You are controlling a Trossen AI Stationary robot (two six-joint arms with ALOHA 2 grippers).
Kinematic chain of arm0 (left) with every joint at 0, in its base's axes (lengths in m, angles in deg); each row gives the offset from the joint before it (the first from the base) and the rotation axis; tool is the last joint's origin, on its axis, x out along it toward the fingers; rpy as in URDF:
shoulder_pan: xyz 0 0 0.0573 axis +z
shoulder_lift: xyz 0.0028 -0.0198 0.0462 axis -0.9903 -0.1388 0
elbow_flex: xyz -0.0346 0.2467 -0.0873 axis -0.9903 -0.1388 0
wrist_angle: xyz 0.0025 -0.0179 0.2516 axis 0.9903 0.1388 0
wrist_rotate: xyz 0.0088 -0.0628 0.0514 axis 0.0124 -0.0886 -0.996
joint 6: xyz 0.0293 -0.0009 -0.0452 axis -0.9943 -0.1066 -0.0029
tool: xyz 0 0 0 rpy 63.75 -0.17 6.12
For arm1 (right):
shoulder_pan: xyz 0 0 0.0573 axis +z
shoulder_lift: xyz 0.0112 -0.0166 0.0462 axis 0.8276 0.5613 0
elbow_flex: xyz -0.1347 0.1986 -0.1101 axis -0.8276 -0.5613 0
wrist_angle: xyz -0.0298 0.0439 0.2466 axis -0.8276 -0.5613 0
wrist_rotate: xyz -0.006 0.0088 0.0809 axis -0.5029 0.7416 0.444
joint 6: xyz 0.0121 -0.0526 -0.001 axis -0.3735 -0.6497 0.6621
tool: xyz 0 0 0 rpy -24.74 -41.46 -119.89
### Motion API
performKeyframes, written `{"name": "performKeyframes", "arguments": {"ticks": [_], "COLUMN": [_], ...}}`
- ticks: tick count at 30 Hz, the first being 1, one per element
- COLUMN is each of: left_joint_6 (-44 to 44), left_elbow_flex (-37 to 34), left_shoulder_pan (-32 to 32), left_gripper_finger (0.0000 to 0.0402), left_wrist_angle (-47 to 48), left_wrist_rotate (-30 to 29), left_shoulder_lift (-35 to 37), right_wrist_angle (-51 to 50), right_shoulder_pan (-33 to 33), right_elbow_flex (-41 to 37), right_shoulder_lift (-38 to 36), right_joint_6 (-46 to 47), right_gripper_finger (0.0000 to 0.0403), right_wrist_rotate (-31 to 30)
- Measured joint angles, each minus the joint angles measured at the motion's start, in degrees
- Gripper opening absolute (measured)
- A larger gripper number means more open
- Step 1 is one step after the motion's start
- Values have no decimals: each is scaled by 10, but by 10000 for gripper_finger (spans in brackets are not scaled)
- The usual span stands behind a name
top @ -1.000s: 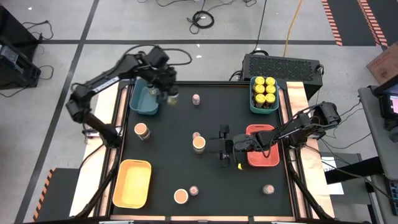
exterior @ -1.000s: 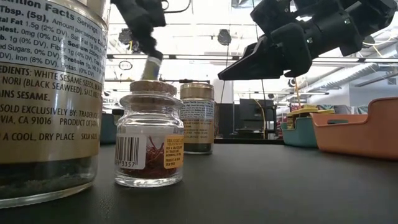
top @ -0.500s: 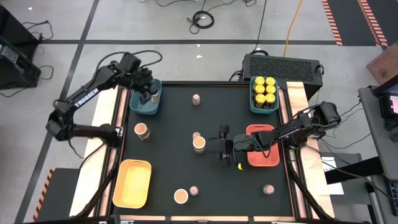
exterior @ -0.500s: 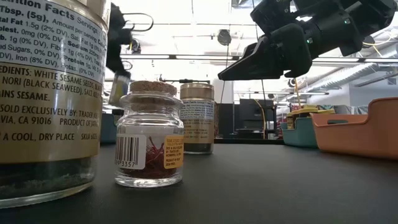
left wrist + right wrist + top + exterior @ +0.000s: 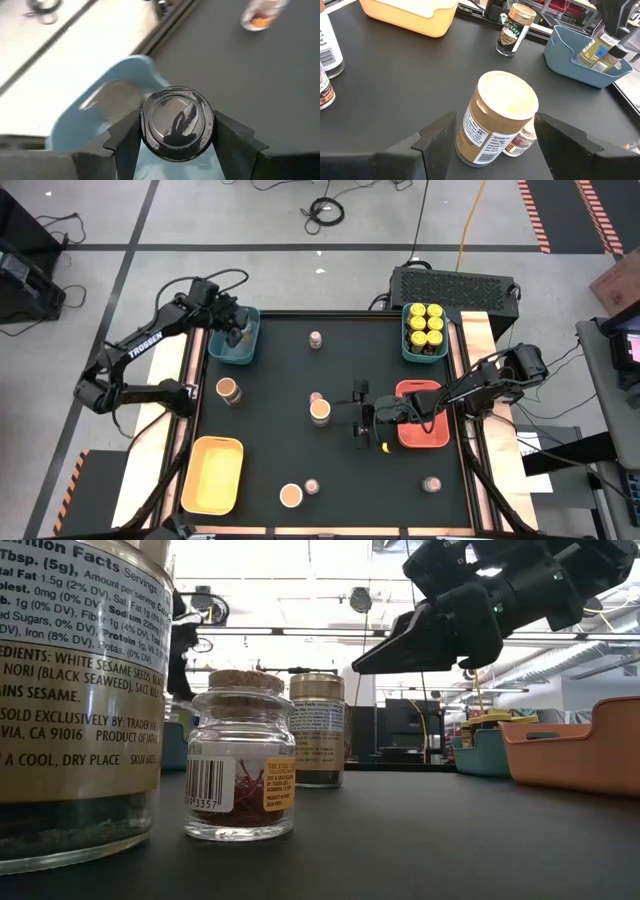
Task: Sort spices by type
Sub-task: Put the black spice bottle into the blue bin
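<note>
One dark-lidded jar [image 5: 177, 122], glossy black cap, clamped in the left pincer [image 5: 236, 336] over the blue tray [image 5: 232, 350], which holds another jar. Six yellow-lidded jars [image 5: 426, 323] fill the green tray [image 5: 407, 345]. Right pincer [image 5: 359, 416] gapes mid-counter beside a tan-lidded jar [image 5: 320, 411].

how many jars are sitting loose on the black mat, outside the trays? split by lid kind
tan-lidded jars: 3
pinkish-lidded jars: 4
total: 7
</note>
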State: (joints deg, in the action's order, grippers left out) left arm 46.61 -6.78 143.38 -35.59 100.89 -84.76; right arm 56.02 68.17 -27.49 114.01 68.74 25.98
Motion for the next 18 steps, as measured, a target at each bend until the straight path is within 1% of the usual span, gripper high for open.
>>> {"name": "performKeyframes", "arguments": {"ticks": [4,10,18], "left_joint_6": [10,24,25], "left_elbow_flex": [-27,-47,-56], "left_shoulder_pan": [9,13,13], "left_gripper_finger": [214,214,215], "left_wrist_angle": [-28,-55,-59], "left_wrist_rotate": [-32,-33,-38], "left_shoulder_lift": [-3,-10,-37], "right_wrist_angle": [-3,-4,-3], "right_shoulder_pan": [0,0,0], "right_elbow_flex": [0,0,0], "right_shoulder_lift": [0,0,0], "right_joint_6": [0,0,0], "right_gripper_finger": [260,260,260], "right_wrist_rotate": [0,0,0]}}
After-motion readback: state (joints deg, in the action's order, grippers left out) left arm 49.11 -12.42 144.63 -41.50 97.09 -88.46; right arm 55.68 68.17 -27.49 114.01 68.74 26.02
